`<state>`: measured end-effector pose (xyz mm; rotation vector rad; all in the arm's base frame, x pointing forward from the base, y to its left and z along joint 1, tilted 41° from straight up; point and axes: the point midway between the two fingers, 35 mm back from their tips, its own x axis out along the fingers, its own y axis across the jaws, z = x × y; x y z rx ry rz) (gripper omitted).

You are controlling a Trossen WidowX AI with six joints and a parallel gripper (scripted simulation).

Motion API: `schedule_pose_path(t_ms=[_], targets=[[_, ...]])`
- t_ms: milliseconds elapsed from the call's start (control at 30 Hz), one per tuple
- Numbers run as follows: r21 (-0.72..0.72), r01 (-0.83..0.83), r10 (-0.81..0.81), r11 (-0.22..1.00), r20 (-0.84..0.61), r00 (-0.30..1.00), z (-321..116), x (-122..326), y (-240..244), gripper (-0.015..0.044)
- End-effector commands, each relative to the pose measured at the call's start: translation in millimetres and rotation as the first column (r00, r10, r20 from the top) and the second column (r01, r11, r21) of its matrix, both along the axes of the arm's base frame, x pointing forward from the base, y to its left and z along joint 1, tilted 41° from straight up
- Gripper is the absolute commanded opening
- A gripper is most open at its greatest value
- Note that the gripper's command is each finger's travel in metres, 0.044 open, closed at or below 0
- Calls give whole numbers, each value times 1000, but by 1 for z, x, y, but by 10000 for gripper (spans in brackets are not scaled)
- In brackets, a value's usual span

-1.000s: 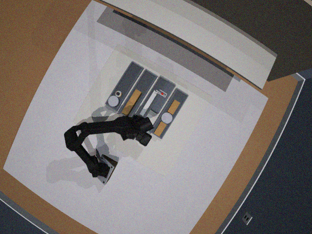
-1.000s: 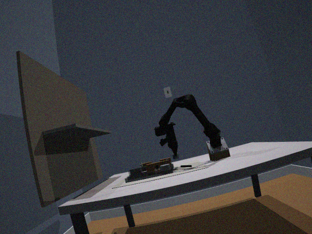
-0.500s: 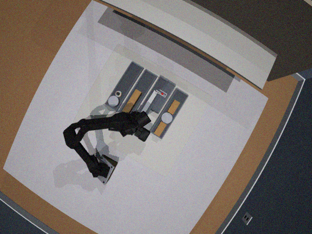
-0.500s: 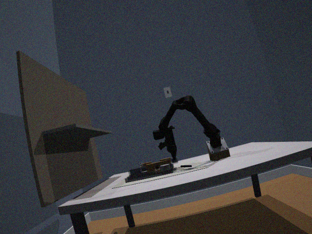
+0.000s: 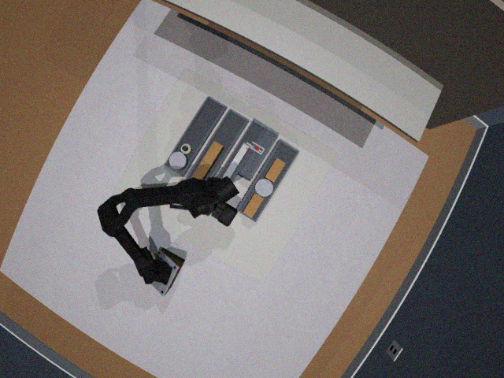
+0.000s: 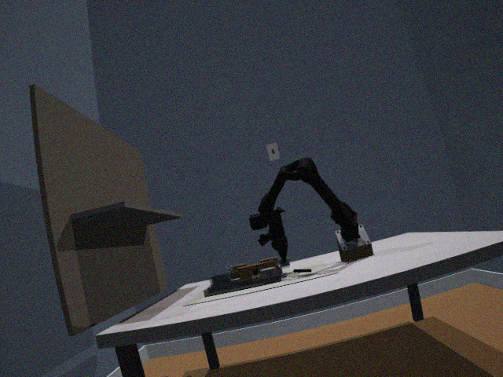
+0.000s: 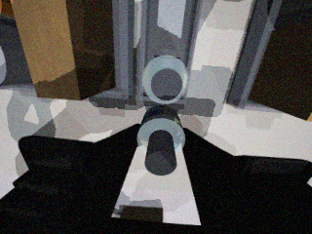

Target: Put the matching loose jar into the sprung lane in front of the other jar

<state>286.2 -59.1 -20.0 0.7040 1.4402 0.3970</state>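
Top view: my arm [image 5: 162, 195] reaches over the near end of the sprung lane [image 5: 244, 157] [image 7: 167, 44] and hides my fingertips and both jars. Raised board [image 5: 317, 64] lies well beyond the lane's far end. Low plate with a red dot [image 5: 256, 148] beside the lane's far part. On the lane's left, next tray: orange block [image 5: 211, 156] [image 7: 46, 49], lengthwise. Leftmost tray [image 5: 203, 113]: pale round piece [image 5: 177, 160] at the near end, small ring [image 5: 185, 148] just behind it. Right of the lane, far-right tray [image 5: 290, 147]: pale disc [image 5: 264, 187] between two orange blocks [image 5: 275, 169] [image 5: 253, 205].

Exterior view: my gripper [image 6: 284, 261] [image 7: 161, 130] points down, low at the front of the trays, outside the lane. A black bar [image 6: 302, 270] lies on the base-side tabletop, ahead of the lane.

Wrist view: fingers clamped on the loose jar [image 7: 161, 148], bluish rim, dark centre. It is before the lane mouth, short of the other jar [image 7: 166, 79], which sits at the lane's front. Lane walls run close on both sides of that one. Pale gap [image 7: 212, 54] right of the lane; orange block left of it. Contact between jars: cannot tell.
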Motion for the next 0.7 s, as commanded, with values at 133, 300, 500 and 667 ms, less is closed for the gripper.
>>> schedule_pose_path(t_ms=[133, 300, 500, 667], targets=[[0, 5, -5, 1000, 6, 1000, 1, 6, -2, 0], [0, 5, -5, 1000, 6, 1000, 1, 8, -2, 0], [0, 5, -5, 1000, 6, 1000, 1, 10, -3, 0], [0, 5, -5, 1000, 6, 1000, 1, 12, -3, 0]])
